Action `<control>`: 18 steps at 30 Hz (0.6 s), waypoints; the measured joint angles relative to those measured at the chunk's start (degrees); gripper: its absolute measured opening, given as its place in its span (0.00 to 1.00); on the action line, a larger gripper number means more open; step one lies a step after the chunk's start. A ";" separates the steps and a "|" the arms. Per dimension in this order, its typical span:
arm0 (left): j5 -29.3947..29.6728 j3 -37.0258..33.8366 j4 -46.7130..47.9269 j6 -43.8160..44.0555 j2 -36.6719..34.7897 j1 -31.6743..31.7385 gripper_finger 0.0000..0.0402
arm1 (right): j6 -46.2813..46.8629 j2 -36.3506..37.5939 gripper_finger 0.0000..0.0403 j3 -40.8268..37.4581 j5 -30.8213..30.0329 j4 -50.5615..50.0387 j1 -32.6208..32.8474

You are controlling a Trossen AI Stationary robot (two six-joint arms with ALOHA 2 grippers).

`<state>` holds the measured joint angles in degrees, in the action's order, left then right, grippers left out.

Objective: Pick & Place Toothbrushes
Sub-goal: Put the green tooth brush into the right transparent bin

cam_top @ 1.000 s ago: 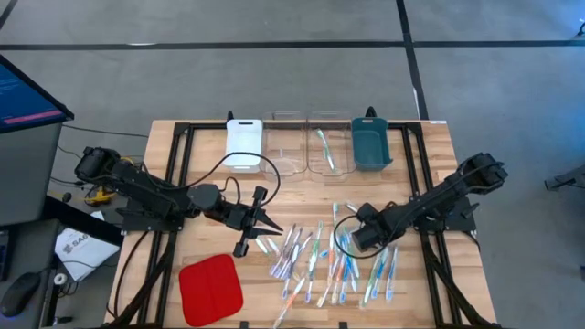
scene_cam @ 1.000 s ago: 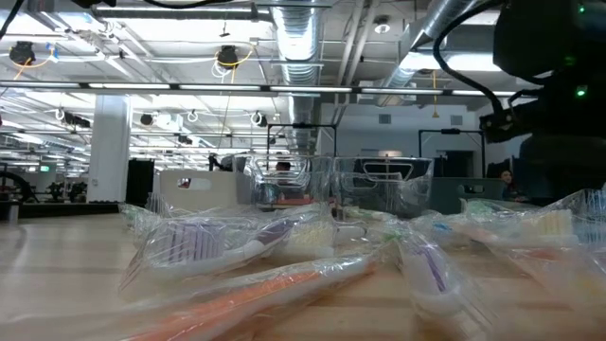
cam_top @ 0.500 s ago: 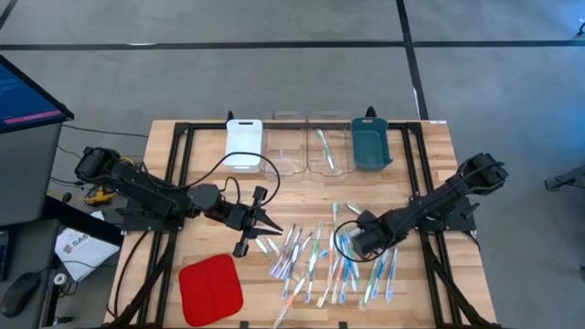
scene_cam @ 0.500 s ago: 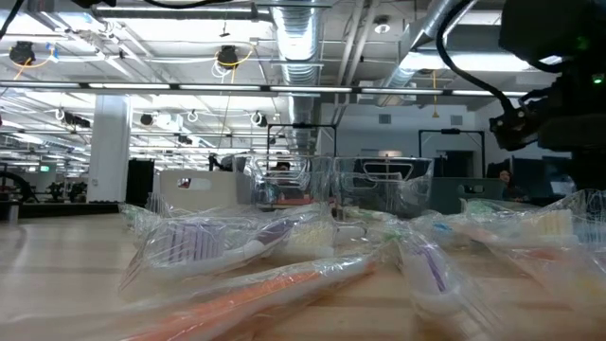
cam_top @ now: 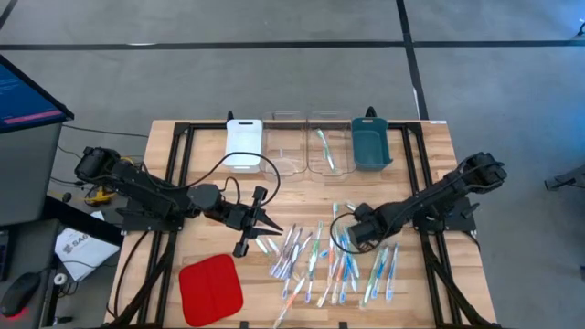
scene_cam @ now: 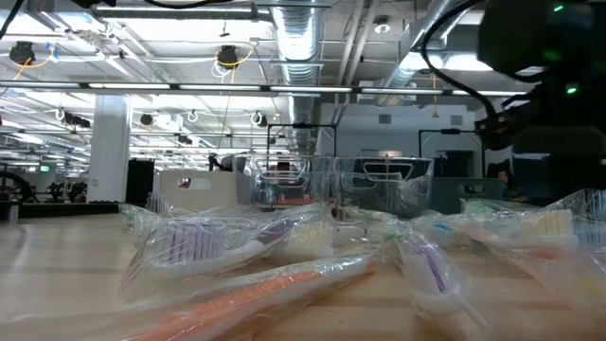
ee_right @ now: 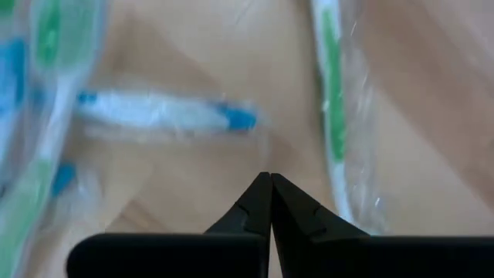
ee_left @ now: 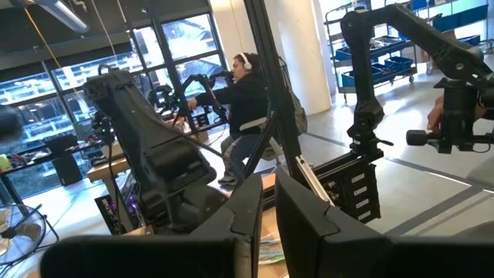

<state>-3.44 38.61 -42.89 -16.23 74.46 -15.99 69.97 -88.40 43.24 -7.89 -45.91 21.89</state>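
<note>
Left arm: it is seen held high over the left part of the wooden table, stretched toward the middle.
Left gripper: it is placed just left of the toothbrush pile, above the red pad; in the left wrist view its fingers are seen pressed nearly together, with only a thin slit between them and nothing held.
Red pad: a red square is seen flat at the near left of the table, apart from the brushes.
White tray: it is set at the far edge, leftmost in the row of containers.
Clear bins: two see-through bins are placed side by side between the white tray and the teal one; a single green toothbrush is seen lying inside the right-hand bin.
Toothbrushes: the wrapped brushes are scattered loosely over the middle and near part of the table, mostly lying lengthwise, with blue, green and orange accents showing; in the low view they fill the foreground in crinkled clear wrappers.
Teal tray: it is set rightmost in the row, at the far edge.
Right gripper: it is held low over the right side of the pile; in the right wrist view its fingertips are seen closed tip to tip, empty, just above the wood between a blue-accented brush and a green-accented brush.
</note>
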 joint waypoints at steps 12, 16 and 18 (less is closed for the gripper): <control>0.00 0.00 0.10 0.00 0.00 0.00 0.08 | -7.98 0.02 0.00 2.47 0.39 0.55 -3.69; 0.00 0.00 0.33 0.00 0.00 0.00 0.08 | -4.11 0.02 0.00 2.49 4.05 -1.53 -2.14; 0.01 0.00 0.35 0.00 0.01 0.00 0.08 | -0.43 0.02 0.00 2.49 5.92 -3.81 -0.73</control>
<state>-3.44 38.61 -42.54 -16.23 74.46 -15.99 69.55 -88.38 45.74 -1.96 -49.72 21.16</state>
